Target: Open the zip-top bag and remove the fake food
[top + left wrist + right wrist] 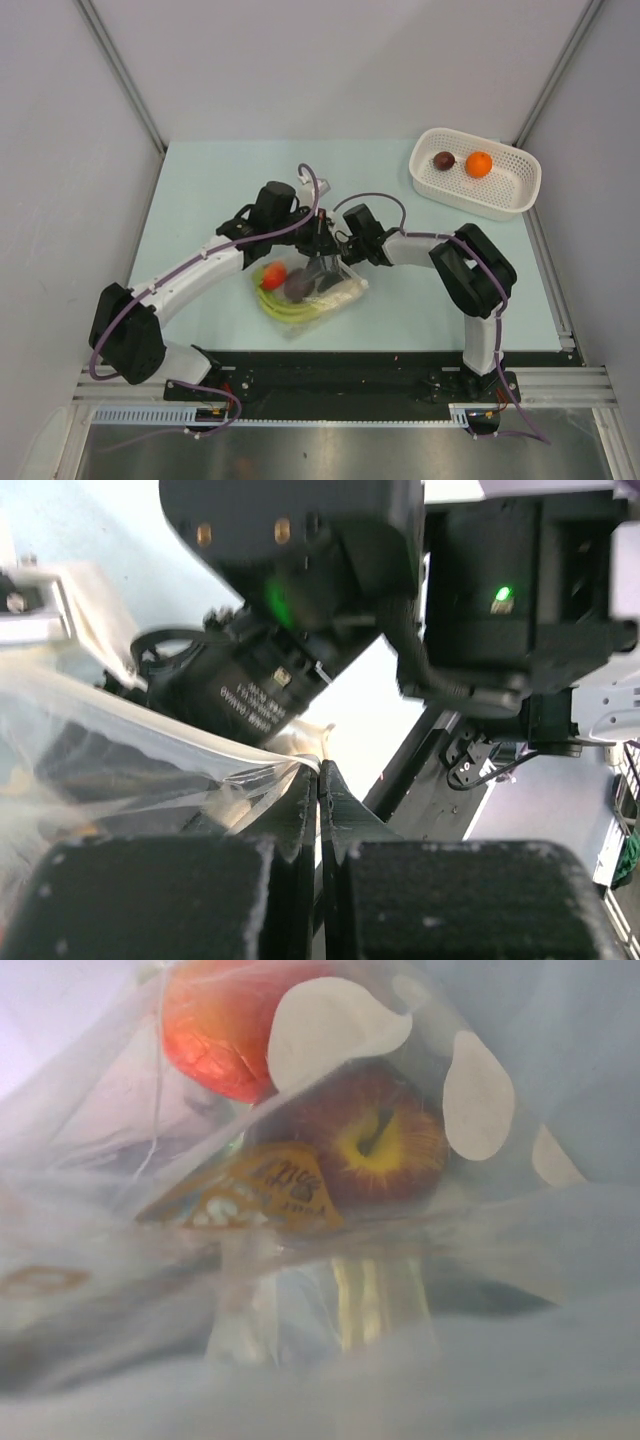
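The zip-top bag lies on the table between my two grippers. It holds a red tomato, a dark purple-brown lump, green stalks and a pale beige piece. My left gripper is shut on the bag's top edge and shows in the top view. My right gripper is at the bag's mouth. Its fingers are hidden behind plastic in the right wrist view. That view shows the tomato and the dark lump through the plastic.
A white perforated basket stands at the back right with an orange ball and another dark lump in it. The right arm's black wrist hangs close above my left fingers. Grey walls surround the pale green table.
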Controlling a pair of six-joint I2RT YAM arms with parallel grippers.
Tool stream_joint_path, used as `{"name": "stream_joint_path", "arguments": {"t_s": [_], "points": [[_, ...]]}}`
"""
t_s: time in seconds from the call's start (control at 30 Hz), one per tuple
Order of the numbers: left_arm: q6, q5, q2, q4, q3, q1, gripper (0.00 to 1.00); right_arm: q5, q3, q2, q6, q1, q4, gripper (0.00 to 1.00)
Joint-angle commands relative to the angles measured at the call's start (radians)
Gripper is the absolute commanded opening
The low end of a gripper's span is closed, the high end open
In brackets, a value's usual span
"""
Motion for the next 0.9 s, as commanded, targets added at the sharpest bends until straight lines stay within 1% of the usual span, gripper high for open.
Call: {"name": "stream_joint_path", "arguments": {"t_s": [0.0, 0.3, 0.47, 0.57, 0.67, 0.7, 0.73, 0.77, 0.83, 0.87], "points": [[-0.022, 0.039, 0.006, 0.072, 0.055, -0.018, 0.00, -0.005, -0.029, -0.016, 0.085, 0.010, 0.156, 0.87], [-0.015, 0.042, 0.006, 0.058, 0.040, -0.066, 0.00, 0.053, -0.041, 0.051, 0.183, 0.009, 0.272, 0.89], [-0.010, 0.024, -0.032, 0.055, 0.006, -0.067, 0.00, 0.101, -0.041, 0.070, 0.185, 0.004, 0.218, 0.88], [-0.009, 0.022, -0.044, 0.057, -0.012, -0.067, 0.00, 0.118, -0.041, 0.071, 0.177, 0.003, 0.192, 0.86], [-0.010, 0.018, -0.053, 0.060, -0.025, -0.067, 0.00, 0.119, -0.040, 0.074, 0.179, 0.003, 0.193, 0.76], [-0.010, 0.016, -0.056, 0.058, -0.028, -0.067, 0.00, 0.125, -0.041, 0.073, 0.177, 0.003, 0.189, 0.67], [-0.012, 0.015, -0.058, 0.063, -0.031, -0.067, 0.00, 0.130, -0.040, 0.071, 0.176, 0.001, 0.183, 0.60], [-0.012, 0.013, -0.064, 0.061, -0.037, -0.067, 0.00, 0.128, -0.041, 0.070, 0.174, 0.001, 0.180, 0.50], [-0.012, 0.004, -0.067, 0.061, -0.043, -0.067, 0.00, 0.133, -0.041, 0.065, 0.163, 0.000, 0.169, 0.45], [-0.010, 0.001, -0.072, 0.061, -0.046, -0.067, 0.00, 0.135, -0.041, 0.056, 0.156, 0.003, 0.160, 0.40]]}}
